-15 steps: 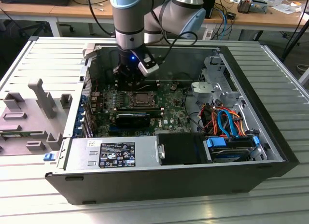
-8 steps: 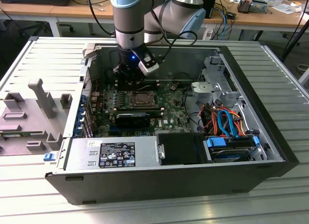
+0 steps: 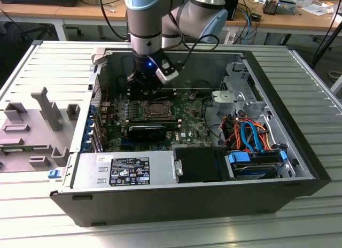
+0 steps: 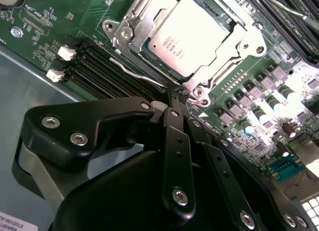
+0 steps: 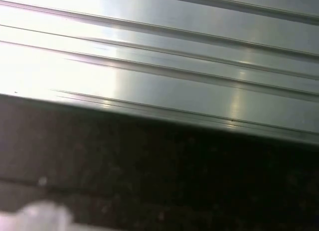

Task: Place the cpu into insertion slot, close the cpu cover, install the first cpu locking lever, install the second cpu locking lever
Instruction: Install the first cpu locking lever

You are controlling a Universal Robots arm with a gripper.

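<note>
In the second wrist view the cpu (image 4: 192,37) lies flat in the insertion slot (image 4: 148,53), silver top up. The cpu cover (image 4: 239,44), a silvery frame, lies down around the chip's edges. A thin wire locking lever (image 4: 132,69) runs along one side of the socket to its corner. My gripper (image 4: 179,94) is shut, its black fingertips (image 4: 174,104) pressed together at that corner, right at the lever's end; the wire is not pinched between them. In the exterior view the gripper (image 3: 143,87) hangs over the green board just behind the socket (image 3: 155,110).
The board sits in an open computer case (image 3: 299,168) with a power supply (image 3: 128,170) at the front, drives and coloured cables (image 3: 251,136) on the exterior view's right. Black memory slots (image 4: 94,66) flank the socket. The first wrist view faces ribbed metal table (image 5: 159,66).
</note>
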